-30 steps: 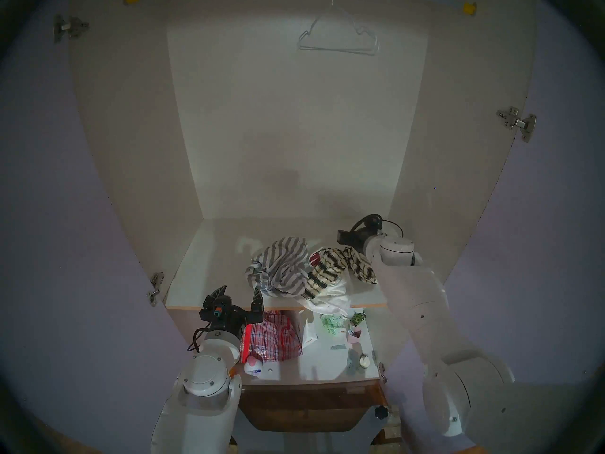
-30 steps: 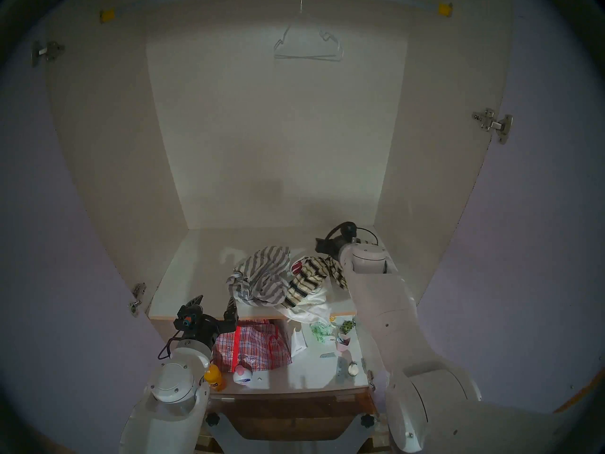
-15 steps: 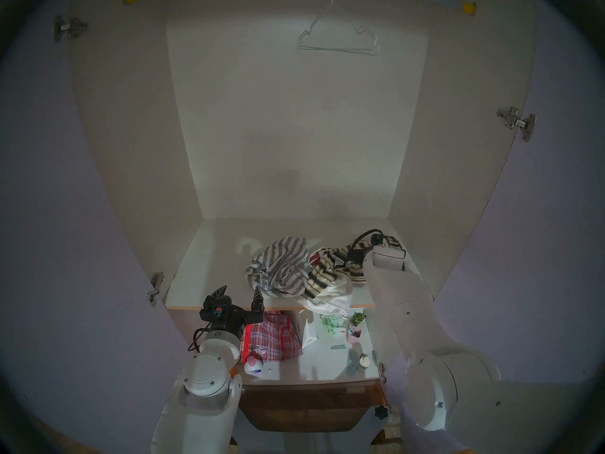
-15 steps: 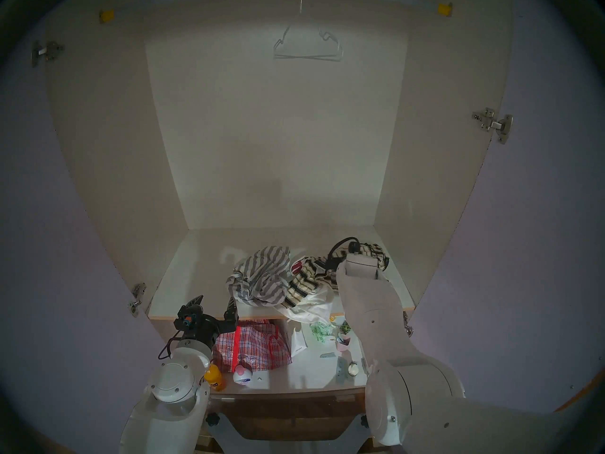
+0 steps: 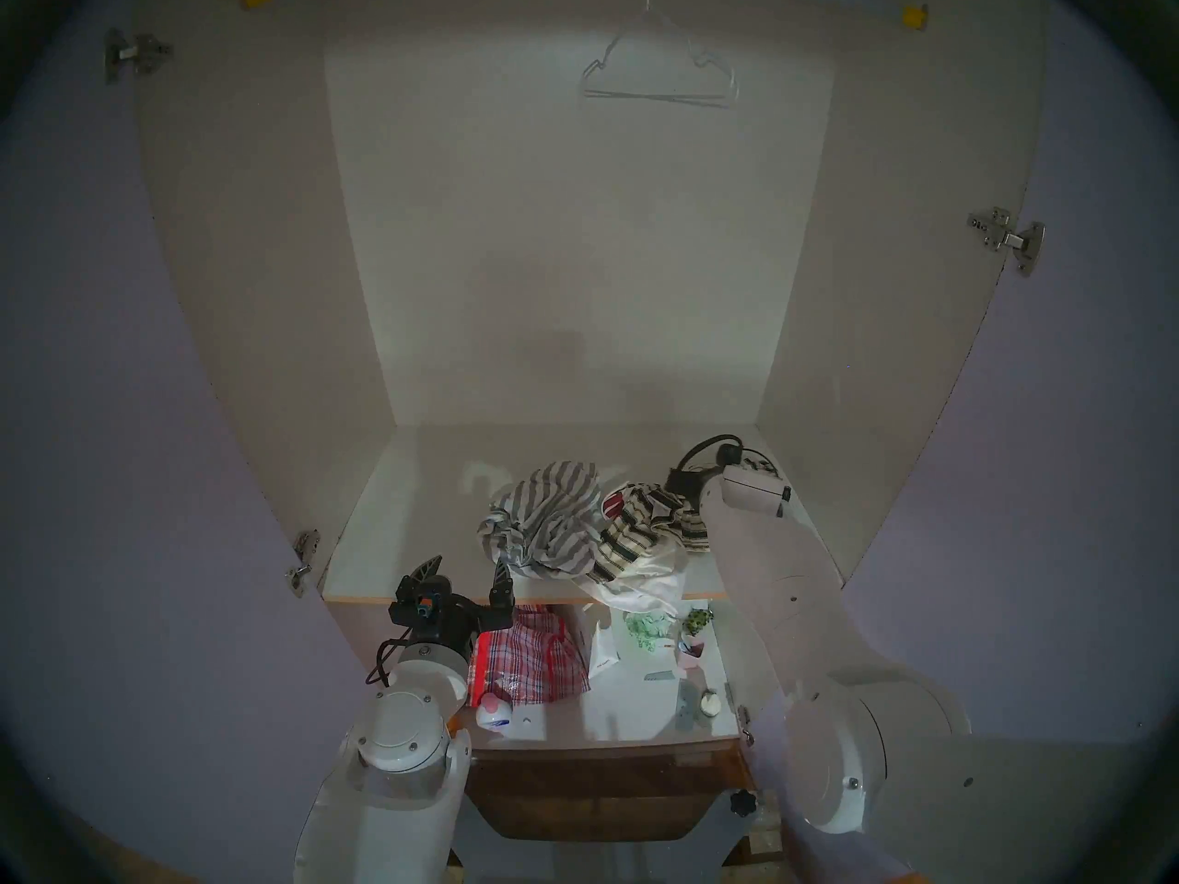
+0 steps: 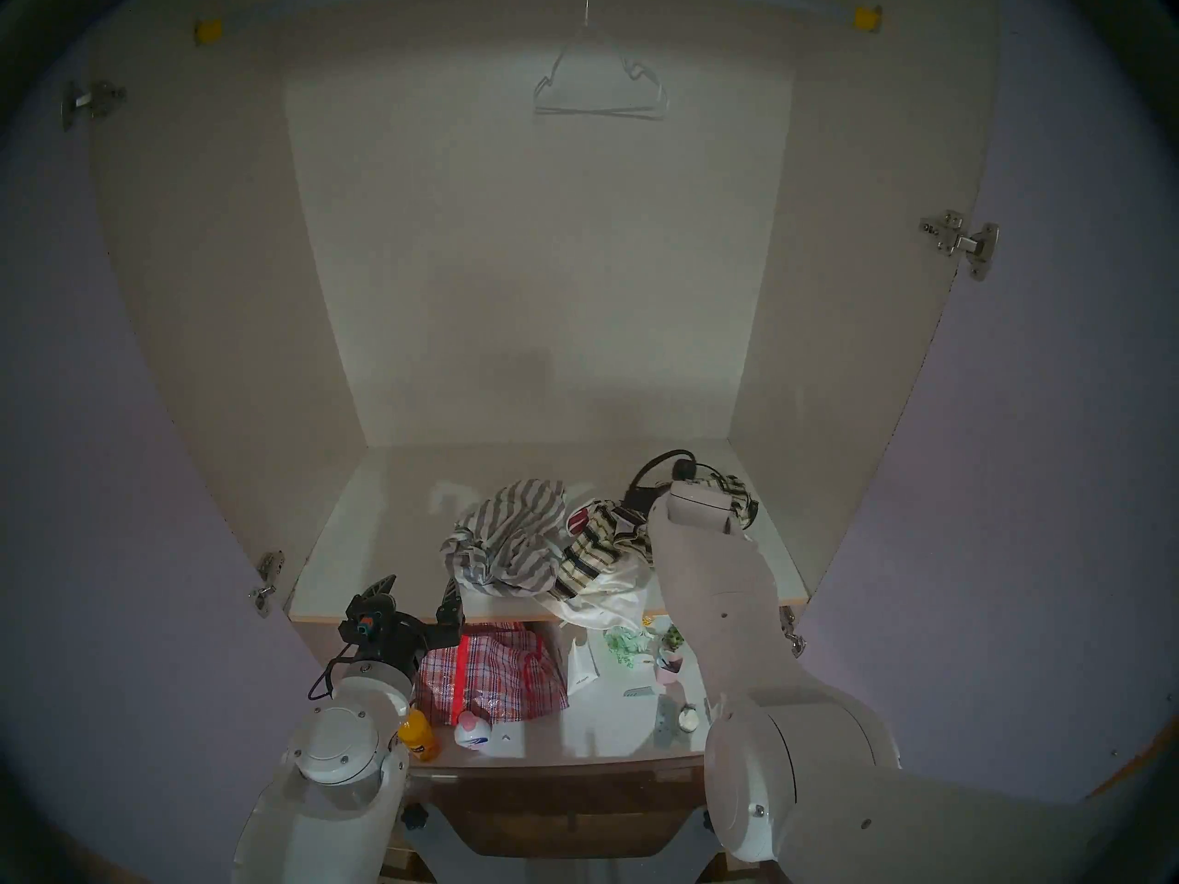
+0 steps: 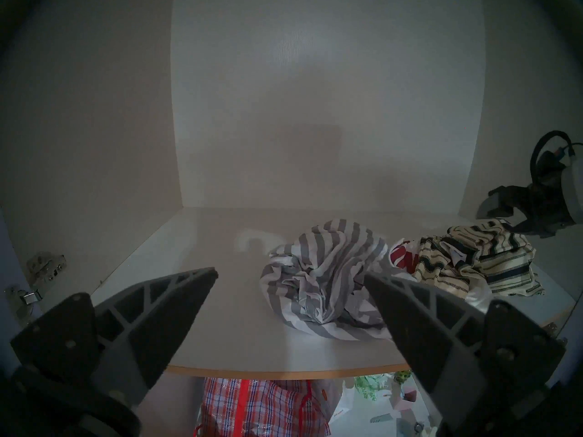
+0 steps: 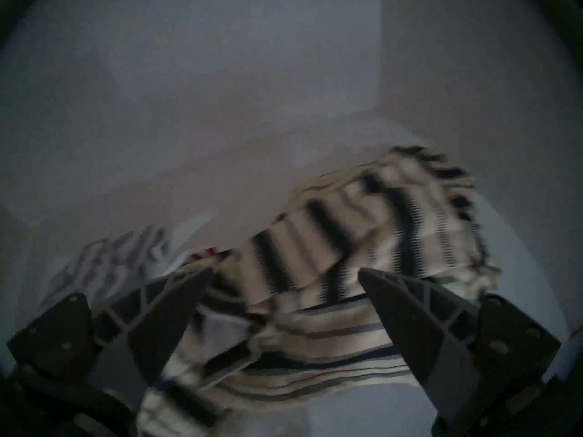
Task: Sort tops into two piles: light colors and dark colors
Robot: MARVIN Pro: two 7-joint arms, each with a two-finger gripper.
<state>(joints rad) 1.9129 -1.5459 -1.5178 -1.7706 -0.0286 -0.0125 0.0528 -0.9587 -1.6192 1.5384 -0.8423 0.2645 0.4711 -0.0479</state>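
Now the wardrobe shelf (image 5: 408, 519) in front of me carries all three tops, gathered from its middle to its right side. Biggest is the grey-and-white striped top (image 5: 545, 519), crumpled in a heap near the middle of the shelf. Just beside it on the right lies the cream top with black stripes (image 5: 638, 532), touching the grey one, and one part of it reaches toward the back right corner. Under the cream top is the white top with a red print (image 5: 644, 580); its thin cloth hangs over the front edge of the shelf, and a bit of the red print shows between the two striped tops. So the tops are not yet in two separate piles. My right pincer (image 8: 285, 274) is above the cream top, its fingers wide apart and nothing between them; the wrist view is blurred, so I cannot tell if they touch the cloth. My left pincer (image 5: 466, 567) is at the front edge of the shelf, left of the grey heap, also wide and empty. Below the shelf, on the tabletop (image 5: 612, 714), lies a red plaid bag (image 5: 529, 659) and beside it a white paper packet (image 5: 603, 650).
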